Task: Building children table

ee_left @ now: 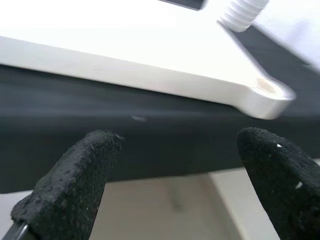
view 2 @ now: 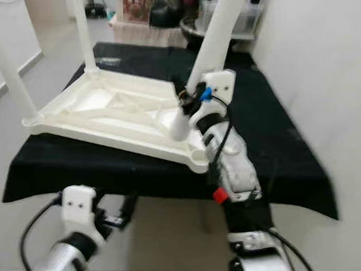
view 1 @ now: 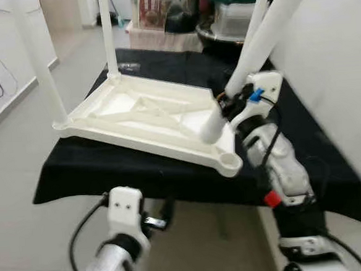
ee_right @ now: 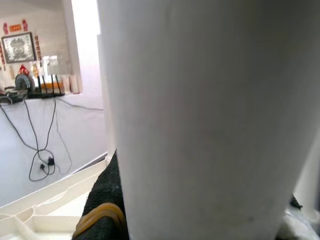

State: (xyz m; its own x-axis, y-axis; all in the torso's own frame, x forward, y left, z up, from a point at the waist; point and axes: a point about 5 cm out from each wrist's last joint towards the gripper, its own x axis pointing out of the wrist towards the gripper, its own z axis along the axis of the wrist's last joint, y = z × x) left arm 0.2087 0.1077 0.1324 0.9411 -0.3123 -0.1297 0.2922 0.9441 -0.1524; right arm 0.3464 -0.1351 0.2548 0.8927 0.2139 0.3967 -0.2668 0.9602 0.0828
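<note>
- right gripper clamped on loose white plastic table leg, its lower end tilted just above upturned white plastic tabletop
- tabletop on black cloth-covered table
- left gripper open, below table edge

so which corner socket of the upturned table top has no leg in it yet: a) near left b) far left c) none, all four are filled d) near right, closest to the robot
d: the near right socket of the white table top sits open and empty, while the right gripper holds the loose leg tilted, its lower end hovering just above the frame.
</note>
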